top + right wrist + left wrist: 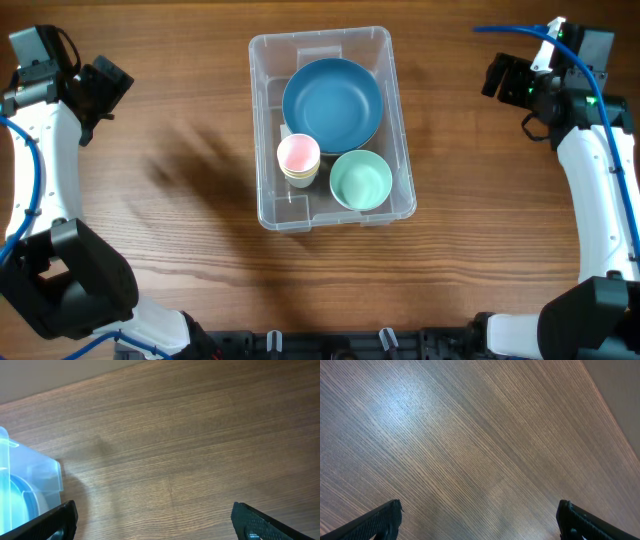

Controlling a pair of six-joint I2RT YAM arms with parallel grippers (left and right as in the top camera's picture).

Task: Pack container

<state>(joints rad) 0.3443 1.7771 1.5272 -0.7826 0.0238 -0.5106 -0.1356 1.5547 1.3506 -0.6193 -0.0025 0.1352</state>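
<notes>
The clear plastic container [400,110] stands in the middle of the table. Inside it lie a blue plate [332,102], a pink cup [298,155] stacked on cream cups, and a mint green bowl [361,180]. My left gripper [105,85] is at the far left, well away from the container, open and empty over bare wood [480,520]. My right gripper [500,78] is at the far right, open and empty [152,520]. The right wrist view shows a corner of the container [47,477] at its left edge.
The wooden table [180,180] surrounds the container. The table's far edge shows in the right wrist view [75,382] and in the left wrist view [615,415].
</notes>
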